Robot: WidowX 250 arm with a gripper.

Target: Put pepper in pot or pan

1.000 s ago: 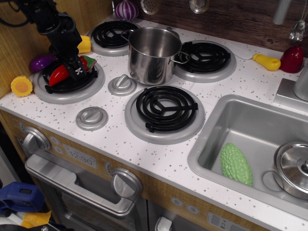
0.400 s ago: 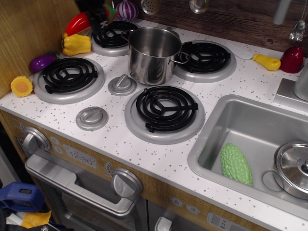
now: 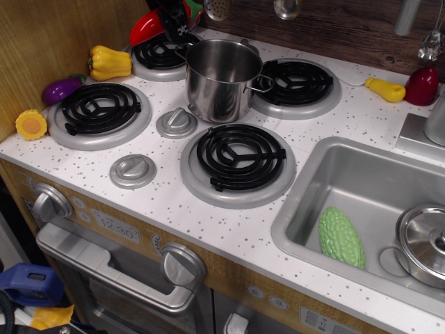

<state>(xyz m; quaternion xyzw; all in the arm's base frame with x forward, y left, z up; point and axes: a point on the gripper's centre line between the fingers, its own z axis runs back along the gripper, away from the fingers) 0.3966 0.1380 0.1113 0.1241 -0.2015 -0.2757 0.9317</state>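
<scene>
Moved: gripper (image 3: 174, 21) carried red chili pepper (image 3: 146, 26) right since 0.4 s ago | grip: clamped on pepper, held aloft | step: transport | steel pot (image 3: 222, 78) below-right of gripper | next: carry over rim, then release

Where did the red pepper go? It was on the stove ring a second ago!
The end effector picked the red pepper off the front left burner and carried it up and back. It now holds it in the air over the back left burner, just left of the steel pot. The pot, the yellow pepper, the eggplant and everything in the sink stayed put.
</scene>
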